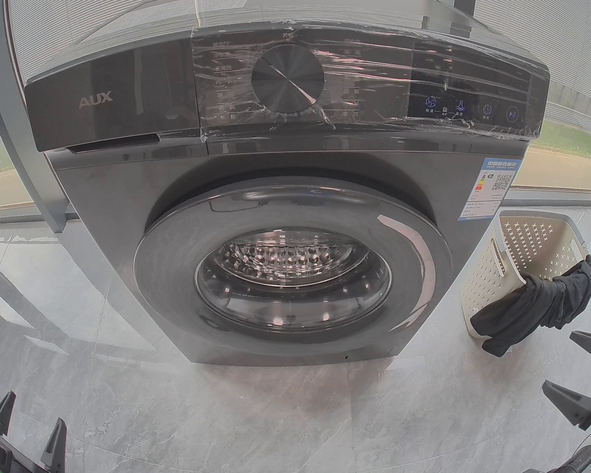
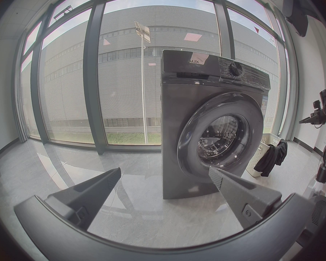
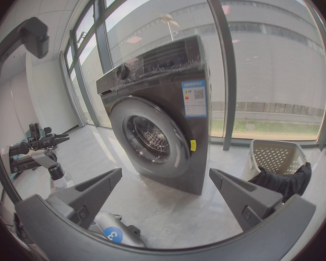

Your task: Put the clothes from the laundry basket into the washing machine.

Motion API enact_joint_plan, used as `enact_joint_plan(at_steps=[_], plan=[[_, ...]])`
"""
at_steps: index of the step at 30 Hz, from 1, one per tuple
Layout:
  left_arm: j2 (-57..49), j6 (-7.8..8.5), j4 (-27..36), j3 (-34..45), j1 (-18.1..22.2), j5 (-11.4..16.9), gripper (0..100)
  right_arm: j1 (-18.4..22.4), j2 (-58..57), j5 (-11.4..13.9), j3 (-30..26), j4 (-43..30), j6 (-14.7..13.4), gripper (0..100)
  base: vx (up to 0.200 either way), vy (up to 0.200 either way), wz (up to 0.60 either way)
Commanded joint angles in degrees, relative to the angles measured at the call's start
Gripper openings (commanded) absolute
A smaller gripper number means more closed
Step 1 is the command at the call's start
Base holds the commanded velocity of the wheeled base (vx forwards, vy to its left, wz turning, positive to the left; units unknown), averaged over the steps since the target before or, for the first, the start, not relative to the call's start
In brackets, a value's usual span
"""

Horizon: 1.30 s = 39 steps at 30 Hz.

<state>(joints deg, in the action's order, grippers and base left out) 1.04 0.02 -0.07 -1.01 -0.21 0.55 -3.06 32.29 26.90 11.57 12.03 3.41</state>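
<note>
Clothes (image 1: 538,305), a dark bundle, hang over the rim of the laundry basket (image 1: 486,277) on the robot's side, part inside and part spilling down its outer wall toward the floor. The pale, perforated basket stands on the floor just beside the washing machine (image 1: 111,185), at the machine's front right corner as the robot faces it.

The machine's round door (image 1: 171,264) is closed flat against the front. The ribbed steel drum (image 1: 289,257) shows through its glass, so the closed door lies between the clothes and the drum. Above the door a round dial (image 1: 287,78) sits in the middle of the control panel (image 1: 466,93), which is wrapped in crinkled clear film. A blue-and-white label (image 1: 489,188) is stuck on the upper right of the front panel, just above the basket.

The right gripper (image 1: 558,360) hangs low at the right, near the basket and the hanging clothes but apart from both. Its jaws are spread wide and hold nothing. The left gripper (image 1: 33,412) is low at the left, before the machine's left side and well apart from the basket, its jaws likewise apart and holding nothing. Polished grey stone floor (image 1: 243,415) lies between both grippers and the machine. Tall windows (image 2: 126,73) with dark frames stand behind the machine.
</note>
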Motion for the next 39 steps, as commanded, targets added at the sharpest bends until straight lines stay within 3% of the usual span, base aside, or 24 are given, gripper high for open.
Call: enact_joint_plan(at_steps=[1,9,13,16,21,28,39], plan=[[-1.0,-0.02,0.0,0.9,0.0,0.1,100,-7.8,25.1,0.3,3.3,9.8,0.0,100,0.0,0.0,0.0],[-1.0,-0.02,0.0,0.9,0.0,0.1,100,-11.7,37.1,-0.7,9.1,16.3,-3.2,100,0.0,0.0,0.0],[-1.0,-0.02,0.0,0.9,0.0,0.1,100,-14.9,43.1,-5.5,12.4,19.3,-4.9,100,0.0,0.0,0.0],[-1.0,-0.02,0.0,0.9,0.0,0.1,100,-17.2,46.5,-7.5,14.1,21.5,-7.2,100,0.0,0.0,0.0],[-1.0,-0.02,0.0,0.9,0.0,0.2,100,-17.9,53.3,-10.9,17.3,26.9,-8.4,100,0.0,0.0,0.0],[-1.0,-0.02,0.0,0.9,0.0,0.2,100,-17.9,59.8,-11.3,19.4,34.5,-9.7,100,0.0,0.0,0.0],[-1.0,-0.11,0.0,0.9,0.0,0.2,100,-19.7,61.7,-11.3,17.7,36.4,-11.0,100,0.0,0.0,0.0]])
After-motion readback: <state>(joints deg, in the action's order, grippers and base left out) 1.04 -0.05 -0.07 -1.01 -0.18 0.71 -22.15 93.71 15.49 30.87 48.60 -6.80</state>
